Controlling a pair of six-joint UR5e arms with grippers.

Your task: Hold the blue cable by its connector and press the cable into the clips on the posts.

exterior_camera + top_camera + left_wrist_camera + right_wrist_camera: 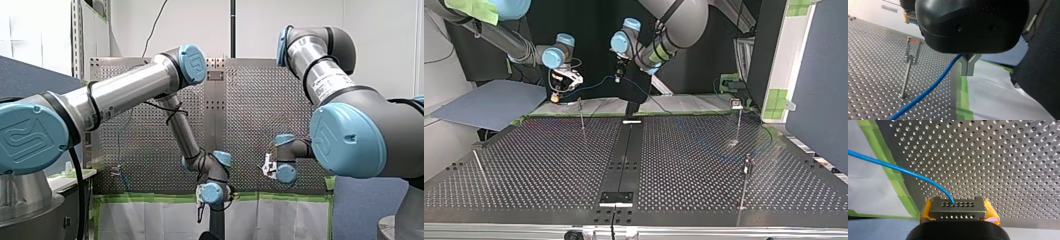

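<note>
The perforated table [549, 165] is seen at its widest in the top view, with green tape [963, 97] and a white sheet [998, 100] along its far edge, below the arms. My left arm [130, 92] is stretched from the front view's left toward the middle, bent sharply at the elbow, and its forearm is sloped down to a wrist hung over the taped edge. My right arm [325, 75] is folded in from the front view's right, its wrist turned inward toward the other arm's.

My left gripper [969, 71] is pointed down at the taped edge; its metal fingers [965, 67] are drawn together, and the blue cable [930, 88] is gripped where they meet. My right gripper [958, 216] is held low over the table just inside the tape, its yellow pads [926, 211] clamped on either side of the grey connector [958, 206].

Thin posts are stood on the table: one [582, 117] at the far left of the top view, just below my right gripper, and two [739, 120] [745, 180] at its right.

The cable is slung in the air between the two grippers and enters the connector's top face. Beyond my left gripper it is faintly traced across the table's right half, toward the posts there. Whether it is seated in any clip cannot be told.
</note>
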